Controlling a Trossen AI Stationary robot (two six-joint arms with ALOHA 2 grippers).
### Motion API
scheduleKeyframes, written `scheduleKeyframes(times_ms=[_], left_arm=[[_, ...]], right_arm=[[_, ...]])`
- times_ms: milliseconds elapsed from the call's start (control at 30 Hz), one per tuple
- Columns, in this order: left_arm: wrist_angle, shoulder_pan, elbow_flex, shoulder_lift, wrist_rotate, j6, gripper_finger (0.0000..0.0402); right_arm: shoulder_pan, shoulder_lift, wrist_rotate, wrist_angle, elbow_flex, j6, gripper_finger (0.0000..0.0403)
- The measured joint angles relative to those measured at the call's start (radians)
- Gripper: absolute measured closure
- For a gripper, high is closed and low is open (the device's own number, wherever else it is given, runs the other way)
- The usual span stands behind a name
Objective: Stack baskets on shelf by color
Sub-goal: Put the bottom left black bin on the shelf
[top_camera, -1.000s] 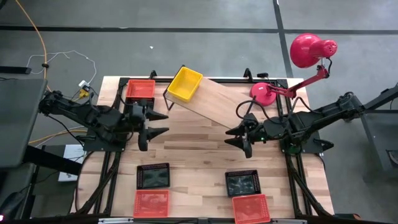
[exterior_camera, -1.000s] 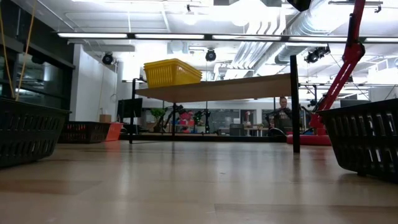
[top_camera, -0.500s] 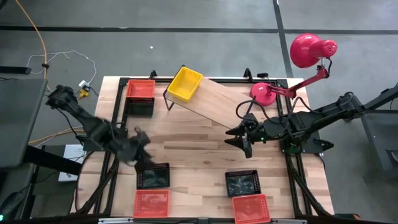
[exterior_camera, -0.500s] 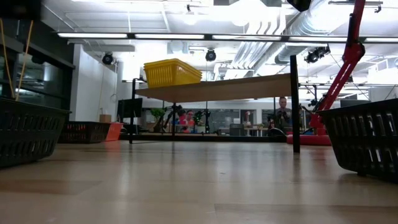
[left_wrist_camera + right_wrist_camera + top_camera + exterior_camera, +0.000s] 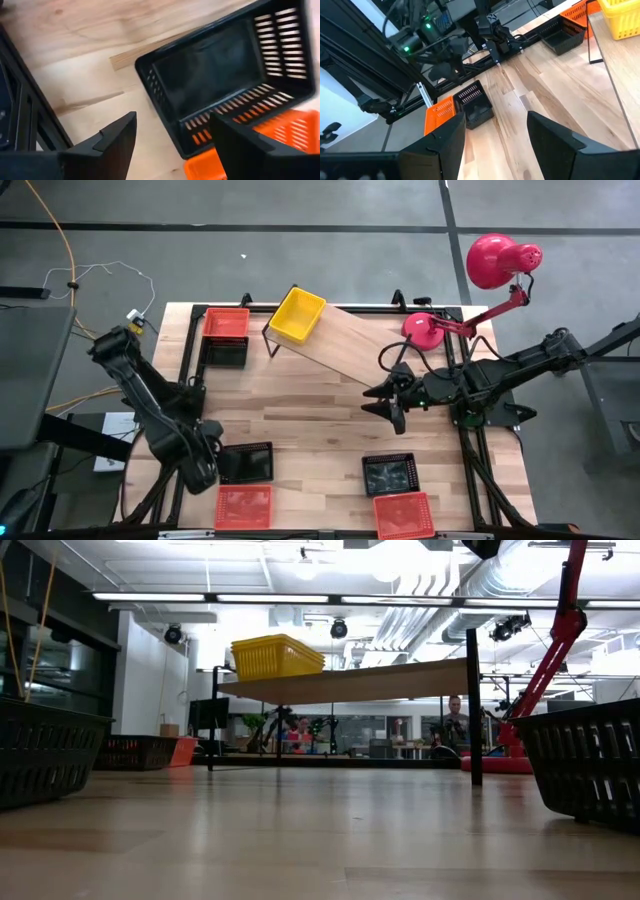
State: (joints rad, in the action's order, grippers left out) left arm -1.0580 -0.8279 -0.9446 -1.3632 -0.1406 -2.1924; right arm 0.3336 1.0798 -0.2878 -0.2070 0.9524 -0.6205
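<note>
A yellow basket [image 5: 297, 315] stands on the left end of the wooden shelf [image 5: 355, 348]. On the table at the far left stand an orange basket [image 5: 226, 323] and a black basket [image 5: 226, 352]. At the near left a black basket [image 5: 250, 463] sits beside an orange one [image 5: 243, 505]. At the near right there is another black basket [image 5: 390, 473] and an orange one [image 5: 403, 513]. My left gripper [image 5: 172, 125] points down, open, above the left end of the near-left black basket [image 5: 225, 85]. My right gripper [image 5: 385, 405] hangs open over the table's middle right.
A red desk lamp [image 5: 480, 280] stands at the far right corner, its base [image 5: 424, 328] by the shelf's right end. Bare wooden table [image 5: 320, 430] lies between the two arms. In the low view people show in the room beyond the shelf.
My left gripper has swung from beside the far-left baskets toward the table's near edge and gone down. It has tipped from level to pointing down and rolled, and now stands over the near-left black basket. It stays open.
</note>
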Motion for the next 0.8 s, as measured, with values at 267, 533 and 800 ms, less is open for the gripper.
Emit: scheduleKeyframes(times_ms=[267, 533, 800], left_arm=[[0.124, 0.031, 0.098, -0.023, 0.007, -0.029, 0.0166], [0.142, 0.056, 0.151, -0.023, 0.009, -0.049, 0.0168], [0.140, 0.055, 0.180, -0.023, 0.033, -0.042, 0.0227]], right_arm=[[0.000, 0.000, 0.002, -0.014, 0.000, 0.000, 0.0204], [0.000, 0.000, 0.004, -0.023, 0.000, 0.000, 0.0204], [0.000, 0.000, 0.003, -0.023, 0.000, 0.000, 0.0204]])
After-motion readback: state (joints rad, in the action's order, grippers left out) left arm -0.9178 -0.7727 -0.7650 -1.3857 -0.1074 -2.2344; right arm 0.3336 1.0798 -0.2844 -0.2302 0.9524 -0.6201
